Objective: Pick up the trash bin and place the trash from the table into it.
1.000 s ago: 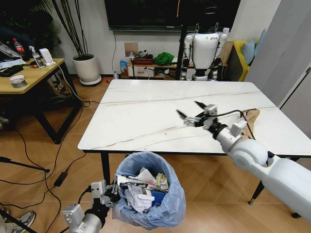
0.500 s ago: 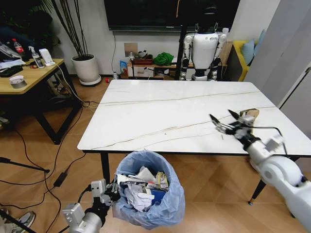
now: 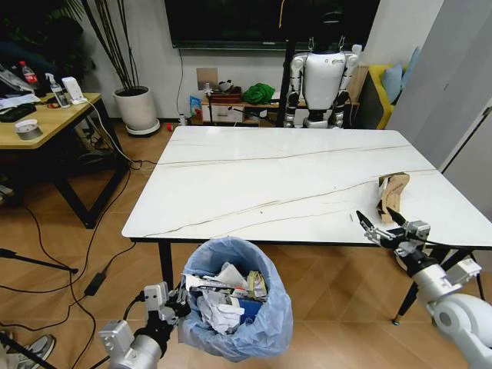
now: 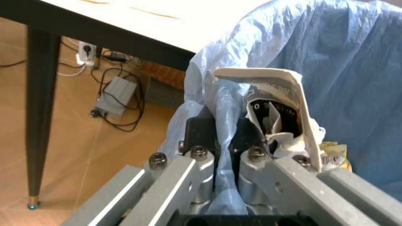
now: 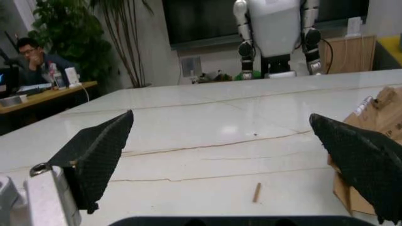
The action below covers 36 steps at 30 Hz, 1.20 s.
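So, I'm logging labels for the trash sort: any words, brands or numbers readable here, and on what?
None can be read.
Trash in the trash bin: print on wrappers, too small.
Brown paper bag on the table: a white tag, blurred.
Bottle on the wooden desk: red label, too small.

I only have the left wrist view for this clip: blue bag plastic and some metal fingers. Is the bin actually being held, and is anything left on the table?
Observer: Yes. In the head view the left pincer is clamped on the rim of the trash bin, beside the table's near edge.
Operator: What's left up top?
Observer: A crumpled brown paper bag lies near the right end of the table.
Operator: Is the other arm on it?
Observer: No. The right pincer is open at the table's near edge, short of the bag, holding nothing.
Operator: Anything smaller?
Observer: The right wrist view shows a small brown stick on the tabletop.
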Motion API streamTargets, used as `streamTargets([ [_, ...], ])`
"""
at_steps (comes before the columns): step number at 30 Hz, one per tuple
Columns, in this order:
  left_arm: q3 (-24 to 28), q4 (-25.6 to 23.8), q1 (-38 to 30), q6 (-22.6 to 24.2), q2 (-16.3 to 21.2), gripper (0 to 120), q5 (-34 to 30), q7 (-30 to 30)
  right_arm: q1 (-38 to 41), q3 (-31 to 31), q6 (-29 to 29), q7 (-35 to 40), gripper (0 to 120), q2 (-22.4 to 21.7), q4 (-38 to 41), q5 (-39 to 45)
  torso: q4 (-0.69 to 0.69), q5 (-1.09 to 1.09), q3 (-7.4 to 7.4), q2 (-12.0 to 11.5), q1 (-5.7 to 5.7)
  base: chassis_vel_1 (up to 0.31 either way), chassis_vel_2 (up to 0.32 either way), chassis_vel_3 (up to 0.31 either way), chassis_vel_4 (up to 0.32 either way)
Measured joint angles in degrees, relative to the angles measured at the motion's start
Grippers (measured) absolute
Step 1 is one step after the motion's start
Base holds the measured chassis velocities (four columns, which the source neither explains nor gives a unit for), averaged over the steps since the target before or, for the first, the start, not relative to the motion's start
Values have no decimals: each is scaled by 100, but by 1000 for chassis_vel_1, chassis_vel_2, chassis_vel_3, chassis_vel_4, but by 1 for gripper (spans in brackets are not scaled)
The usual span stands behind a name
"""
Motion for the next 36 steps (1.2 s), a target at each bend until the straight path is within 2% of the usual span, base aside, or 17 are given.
streamTargets([
  [36, 26, -20, -26, -2, 6, 0, 8, 2, -30, 54, 66, -92, 100, 6, -132, 14, -1, -1, 0, -1, 1, -98, -107, 101, 98],
])
